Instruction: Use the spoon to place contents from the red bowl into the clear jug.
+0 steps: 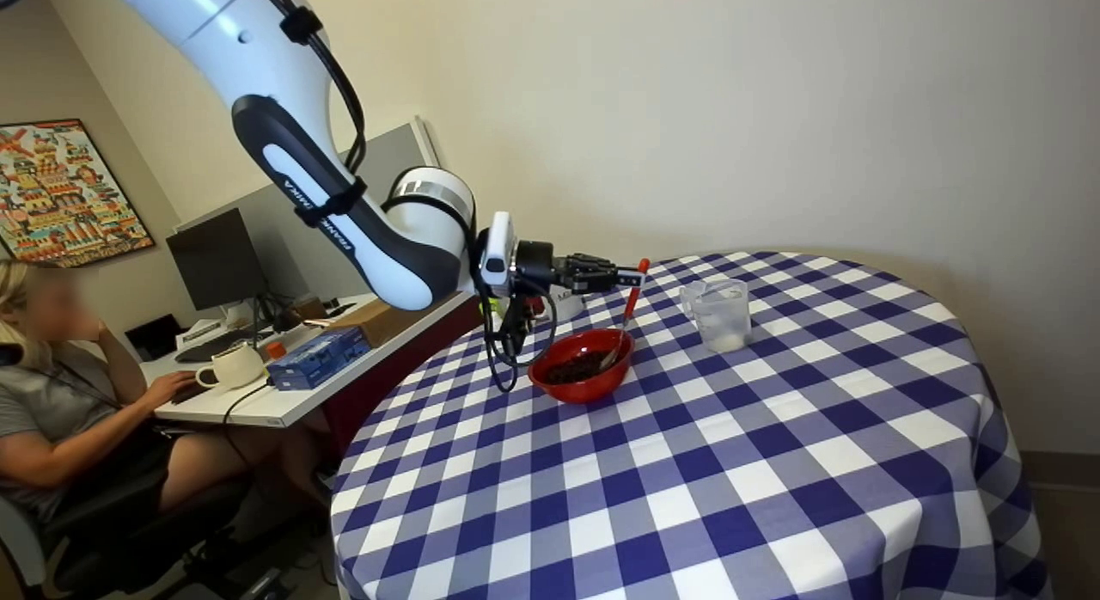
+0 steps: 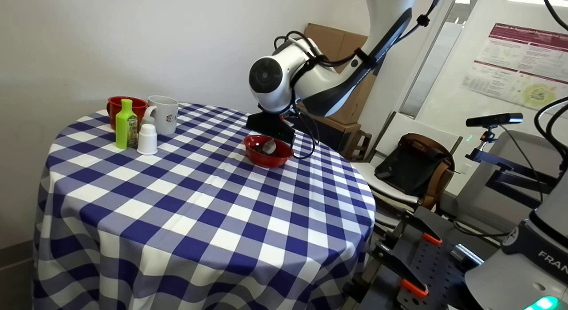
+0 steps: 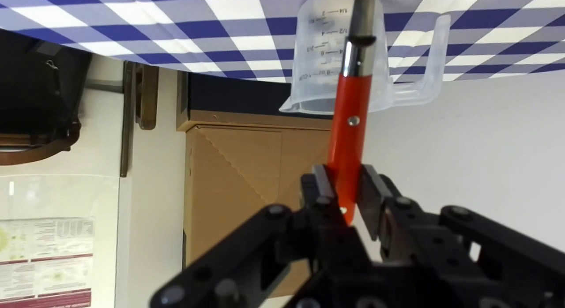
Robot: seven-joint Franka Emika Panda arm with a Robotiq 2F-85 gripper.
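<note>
Spoon (image 1: 632,303) in an exterior view: grasped near its top by the gripper (image 1: 634,278), slanting down into the red bowl (image 1: 587,392) below it. Clear jug (image 1: 723,315) beyond the gripper, near. We judge scooping is in hand; next should come levelling, lifting, carrying forward. In an exterior view we see the pale grey scoop (image 2: 269,146) under the gripper among dark contents (image 2: 257,147); load unclear. In the wrist view: orange-red handle (image 3: 347,138) pinched, shiny metal collar (image 3: 356,60); jug ahead, translucent, with measuring marks.

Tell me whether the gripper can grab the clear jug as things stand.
Probably not: the gripper is shut on the spoon, so it would likely need to release that before grasping the clear jug.
</note>
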